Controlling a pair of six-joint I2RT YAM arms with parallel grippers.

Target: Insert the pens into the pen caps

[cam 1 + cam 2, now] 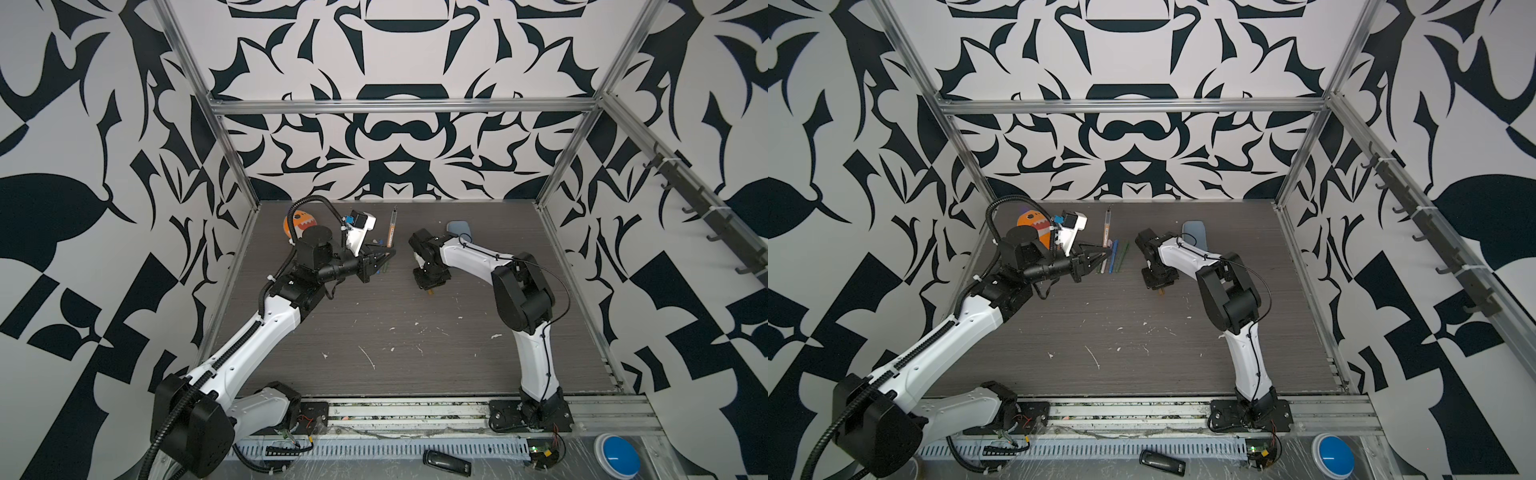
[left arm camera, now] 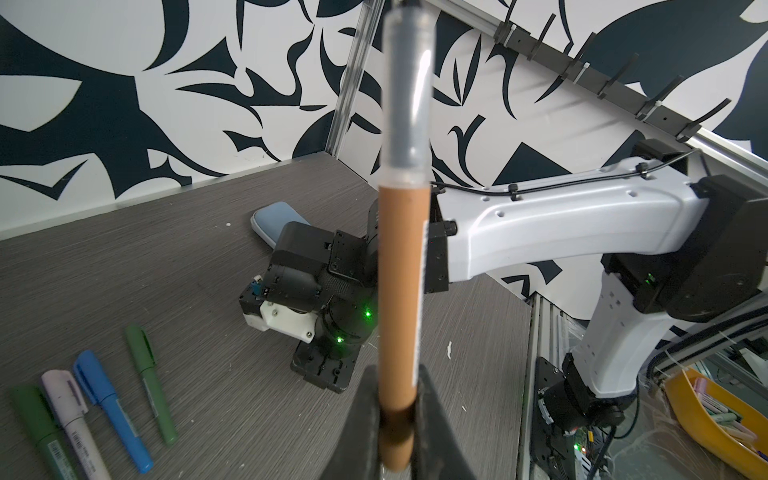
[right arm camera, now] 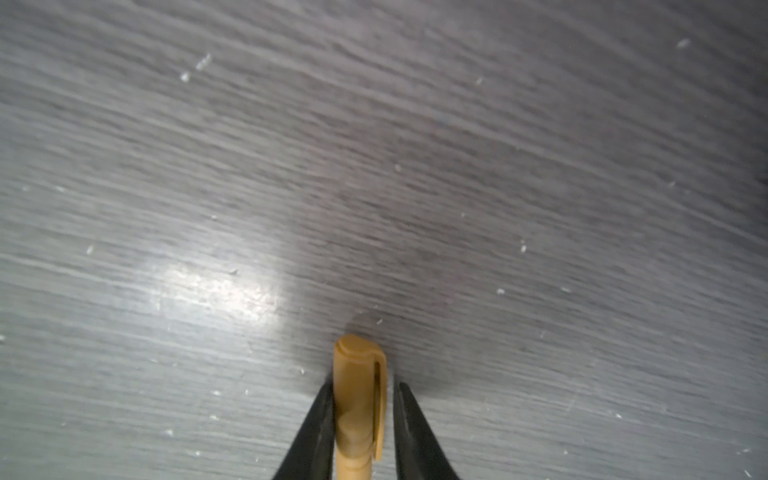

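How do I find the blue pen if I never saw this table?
Look at the grey table, toward the back wall, just left of the middle. Four capped pens lie side by side there. The blue pen is the only blue one, between a pale pink pen and a green pen.

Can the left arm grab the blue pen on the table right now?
Probably not yet: the left gripper is shut on the orange-brown pen, so it's full. The blue pen lies nearby, with nothing covering it.
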